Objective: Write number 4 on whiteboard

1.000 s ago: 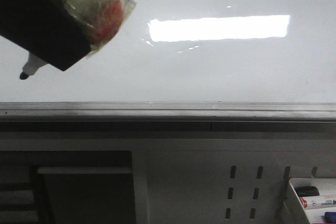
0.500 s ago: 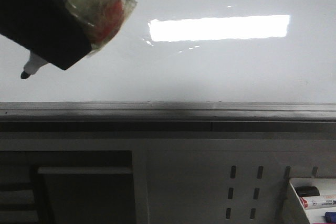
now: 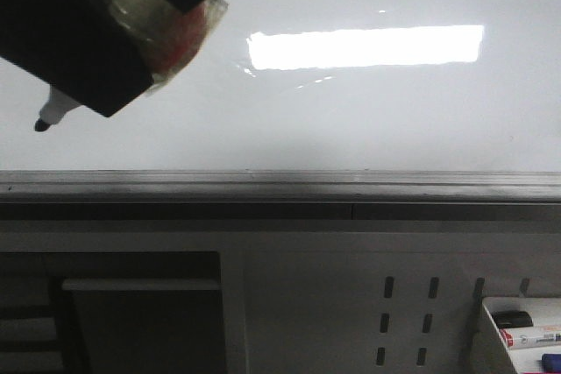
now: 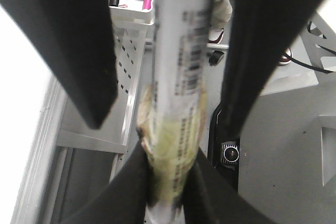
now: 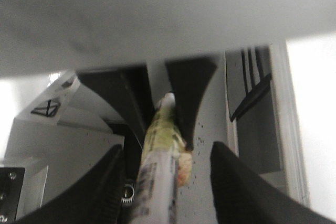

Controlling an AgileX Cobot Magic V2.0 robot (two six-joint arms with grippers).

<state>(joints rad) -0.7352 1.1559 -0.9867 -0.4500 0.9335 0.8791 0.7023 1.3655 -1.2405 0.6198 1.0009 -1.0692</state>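
The left gripper (image 4: 167,182), jaws clenched on a taped marker (image 4: 176,77), holds its tip over the blank whiteboard (image 3: 368,120); right jaws are part open.

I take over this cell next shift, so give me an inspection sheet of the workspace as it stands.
Surface: whiteboard glossy, with a bright light reflection; grey rail along its near edge.
Job's things: number 4 not seen on the visible board; marker has tape round its barrel and its tip is bare, near the board's left side.
Clutter: tray at lower right holding spare markers.
Grippers: left tool is shut on the marker's taped part; right tool is open, its fingers either side of the marker.
Cables: one thin dark lead in the left wrist view.
Surroundings: white perforated panel below the rail.
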